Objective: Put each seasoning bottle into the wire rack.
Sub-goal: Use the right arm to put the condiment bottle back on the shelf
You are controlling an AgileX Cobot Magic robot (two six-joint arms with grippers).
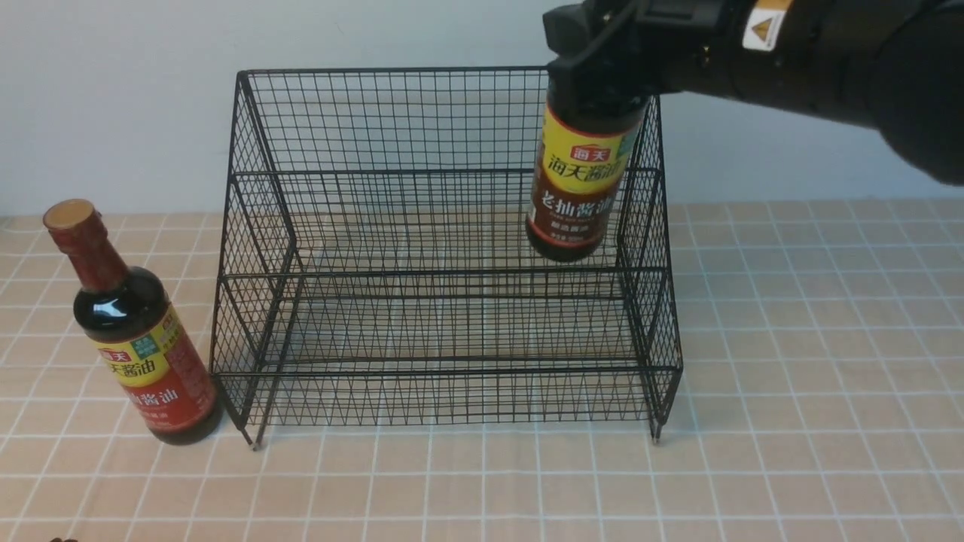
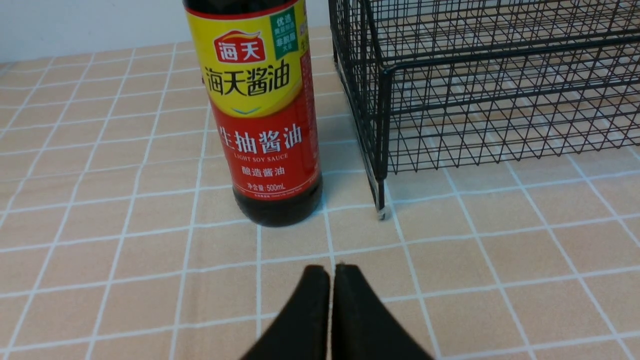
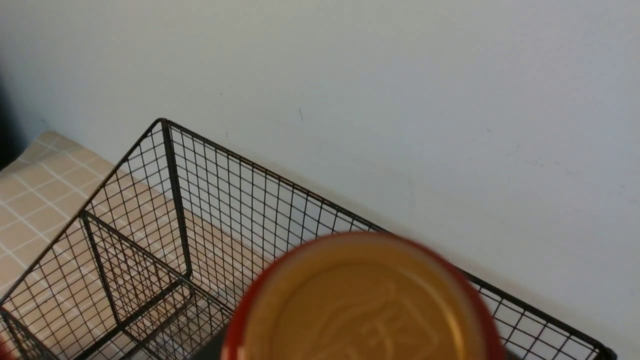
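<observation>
Right gripper (image 1: 599,79) clamped on brown-label bottle (image 1: 578,181), upright inside wire rack (image 1: 392,72).
Bottle is at the upper tier's right end, near the side mesh; can't tell if its base touches the shelf. Red-label bottle (image 1: 151,354) stands on table (image 1: 791,376) just left of rack. Left gripper (image 2: 332,272) fingers pressed together, holding nothing, low in front of it.

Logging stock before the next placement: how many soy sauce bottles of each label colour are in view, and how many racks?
Red-label soy sauce bottle: 1
Dark-brown-label soy sauce bottle: 1
Black wire rack: 1
Total: 3
</observation>
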